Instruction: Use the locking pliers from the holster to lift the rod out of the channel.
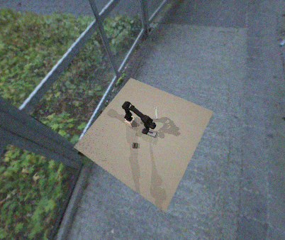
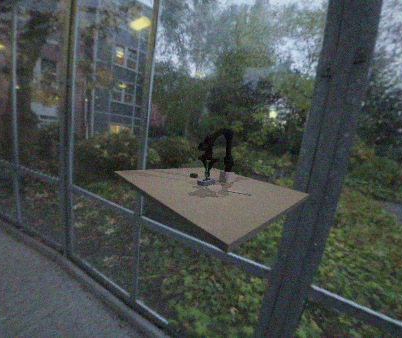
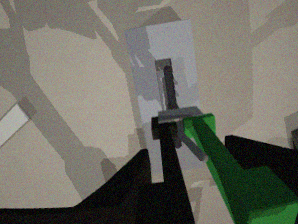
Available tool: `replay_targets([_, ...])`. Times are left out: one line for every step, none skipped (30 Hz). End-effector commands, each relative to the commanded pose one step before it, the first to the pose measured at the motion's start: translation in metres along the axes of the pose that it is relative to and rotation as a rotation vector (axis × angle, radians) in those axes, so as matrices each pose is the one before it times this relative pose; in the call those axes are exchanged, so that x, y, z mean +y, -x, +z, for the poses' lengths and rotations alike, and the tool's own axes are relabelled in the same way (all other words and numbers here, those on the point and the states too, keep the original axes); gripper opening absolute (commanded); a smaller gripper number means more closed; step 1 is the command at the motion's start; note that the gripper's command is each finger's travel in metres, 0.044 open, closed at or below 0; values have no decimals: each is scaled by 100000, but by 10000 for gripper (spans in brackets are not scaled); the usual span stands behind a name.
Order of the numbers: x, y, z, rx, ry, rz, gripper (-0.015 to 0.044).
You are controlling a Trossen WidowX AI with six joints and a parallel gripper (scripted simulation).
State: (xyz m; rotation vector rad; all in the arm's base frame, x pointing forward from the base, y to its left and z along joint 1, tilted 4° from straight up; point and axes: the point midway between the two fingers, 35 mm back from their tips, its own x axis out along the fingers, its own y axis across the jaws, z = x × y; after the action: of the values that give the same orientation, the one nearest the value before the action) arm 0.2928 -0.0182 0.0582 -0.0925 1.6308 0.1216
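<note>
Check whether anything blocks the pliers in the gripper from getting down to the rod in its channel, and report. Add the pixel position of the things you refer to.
Nothing visible stands in the way: the green-handled pliers [image 3: 227, 165] in the gripper [image 1: 146, 131] [image 2: 207, 172] hang right over the grey block [image 1: 154, 135] [image 3: 187, 37]; whether their jaws surround the rod [image 3: 169, 82] I cannot tell.

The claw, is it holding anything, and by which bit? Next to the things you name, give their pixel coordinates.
Yes, the claw [image 1: 145, 131] [image 2: 207, 172] [image 3: 186, 149] is shut on the pliers [image 3: 215, 150], gripping them by their handles; one is green.
</note>
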Motion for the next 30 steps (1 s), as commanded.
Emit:
replay_targets([-383,952,332,-1650,114,-1242,107])
replay_targets([-14,100,-5,2,2,64,107])
replay_targets([-13,100,-5,2,2,64,107])
replay_targets([-13,100,-6,2,2,64,107])
replay_targets([-11,83,-5,1,2,53,107])
replay_targets([-7,50,-3,1,1,32,107])
replay_targets([-2,17,-1,0,0,11,107])
replay_targets([0,0,0,0,0,0,107])
replay_targets([0,0,0,0,0,0,107])
replay_targets([1,13,7,-80,0,1,107])
replay_targets([2,40,22,-239,-1,3,107])
replay_targets([3,66,36,-398,-1,6,107])
replay_targets([3,80,44,-479,-1,7,107])
replay_targets([3,80,44,-479,0,7,107])
replay_targets([3,80,44,-479,0,6,107])
replay_targets([3,80,44,-479,1,6,107])
replay_targets([4,80,44,-479,1,6,107])
replay_targets([4,80,44,-479,2,6,107])
replay_targets([4,80,45,-479,2,6,107])
replay_targets([4,80,45,-479,3,6,107])
replay_targets([4,80,45,-479,3,6,107])
replay_targets([4,80,45,-479,4,6,107])
replay_targets([4,81,45,-479,4,6,107])
replay_targets([4,81,45,-478,5,5,107])
replay_targets([4,81,46,-478,5,5,107])
replay_targets([4,81,46,-478,6,5,107])
replay_targets([4,81,46,-478,6,5,107])
replay_targets([4,81,46,-478,7,5,107])
replay_targets([4,81,46,-478,7,5,107])
replay_targets([4,81,46,-478,8,5,107])
